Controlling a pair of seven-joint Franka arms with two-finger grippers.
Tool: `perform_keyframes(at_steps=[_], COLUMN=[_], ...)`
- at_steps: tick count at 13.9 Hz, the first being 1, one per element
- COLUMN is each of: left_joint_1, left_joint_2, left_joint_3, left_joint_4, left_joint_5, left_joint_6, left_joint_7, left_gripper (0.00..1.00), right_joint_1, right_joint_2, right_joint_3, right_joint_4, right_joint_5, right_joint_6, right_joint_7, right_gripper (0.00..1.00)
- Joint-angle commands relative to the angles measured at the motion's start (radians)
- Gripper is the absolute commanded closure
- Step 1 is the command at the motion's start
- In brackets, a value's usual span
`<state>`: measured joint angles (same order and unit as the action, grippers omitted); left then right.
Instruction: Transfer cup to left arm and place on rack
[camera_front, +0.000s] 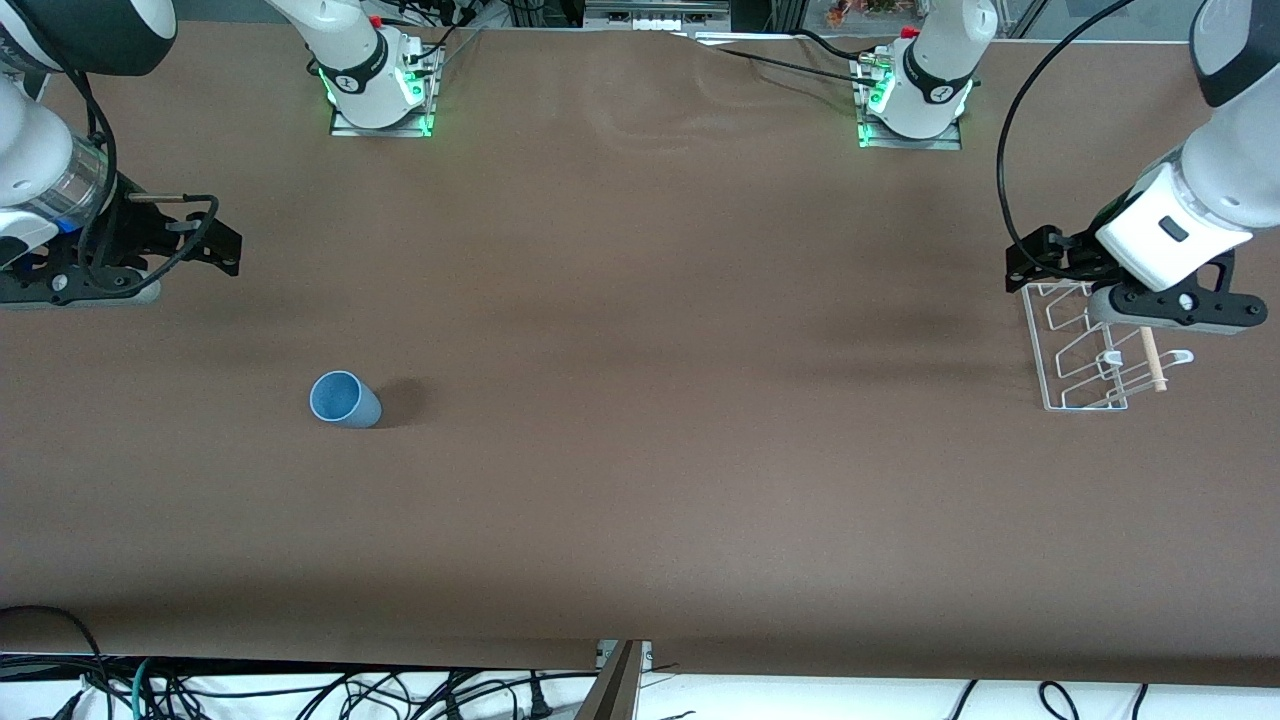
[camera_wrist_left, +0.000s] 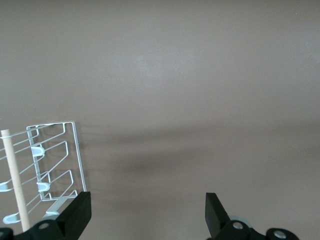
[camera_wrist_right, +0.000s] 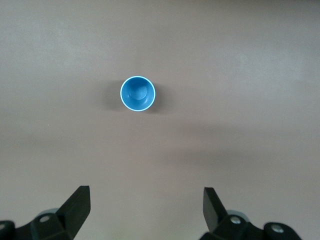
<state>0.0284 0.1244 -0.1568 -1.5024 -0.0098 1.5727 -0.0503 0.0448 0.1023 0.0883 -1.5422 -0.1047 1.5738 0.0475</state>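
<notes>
Toward right arm's end: cup (camera_front: 344, 400) upright, untouched | light, smooth, slippery; pinch mid-wall | right gripper (camera_wrist_right: 145, 207) wide, empty | left gripper (camera_wrist_left: 147, 212) wide over rack (camera_front: 1085, 350), waiting

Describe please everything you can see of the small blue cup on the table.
The small light-blue plastic cup is a smooth, tapered tumbler with no handle. It stands upright with its open mouth up, and the right wrist view shows its inside empty, with a paler rim. It rests directly on the brown table cover, toward the right arm's end, and casts a soft shadow. Nothing else touches it. It stands nearer to the front camera than the white wire rack.
</notes>
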Motion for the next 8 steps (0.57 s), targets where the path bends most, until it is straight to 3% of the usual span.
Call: perform_keyframes(at_steps=[1, 8], left_joint_1=[0.017, 0.034], left_joint_2=[0.008, 0.011], left_joint_3=[-0.006, -0.006], left_joint_4=[0.033, 0.036], left_joint_5=[0.011, 0.019], left_joint_6=[-0.026, -0.088], left_joint_7=[0.0, 0.0], left_gripper=[0.0, 0.0], right_joint_1=[-0.005, -0.005], right_joint_2=[0.02, 0.028], right_joint_3=[0.002, 0.002], right_joint_4=[0.044, 0.053], right_joint_5=[0.005, 0.008], right_joint_6=[-0.028, -0.024], right_joint_7=[-0.006, -0.009], right_gripper=[0.0, 0.0])
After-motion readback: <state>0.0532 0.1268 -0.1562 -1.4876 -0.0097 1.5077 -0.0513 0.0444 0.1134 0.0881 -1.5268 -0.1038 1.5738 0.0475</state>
